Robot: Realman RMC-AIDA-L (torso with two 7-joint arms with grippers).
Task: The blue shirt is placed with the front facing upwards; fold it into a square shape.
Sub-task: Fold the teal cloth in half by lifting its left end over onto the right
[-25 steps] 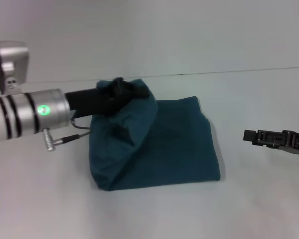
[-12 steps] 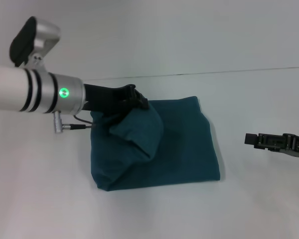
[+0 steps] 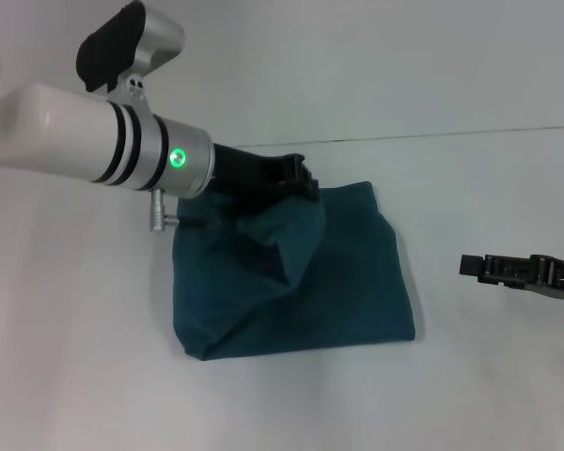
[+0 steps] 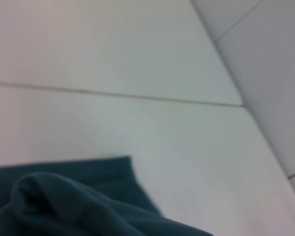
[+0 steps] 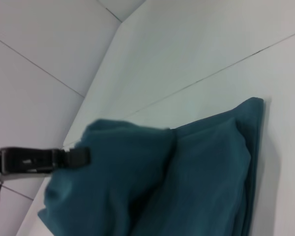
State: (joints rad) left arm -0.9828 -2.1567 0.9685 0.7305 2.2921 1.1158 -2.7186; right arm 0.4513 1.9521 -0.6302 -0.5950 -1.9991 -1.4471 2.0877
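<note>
Teal blue shirt (image 3: 348,272), folded squarish, left hand (image 3: 296,178) gripping

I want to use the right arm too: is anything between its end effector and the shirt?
Nothing visible. Only bare table lies between the right end effector and the shirt. The left end effector holds a raised fold at the shirt's far middle part.

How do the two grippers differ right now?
The left gripper is over the shirt, pinching a raised fold of it; the right gripper hangs off to the shirt's right, touching nothing. The left reaches in from the far left corner; the right lies level over the bare table. Both are dark.
</note>
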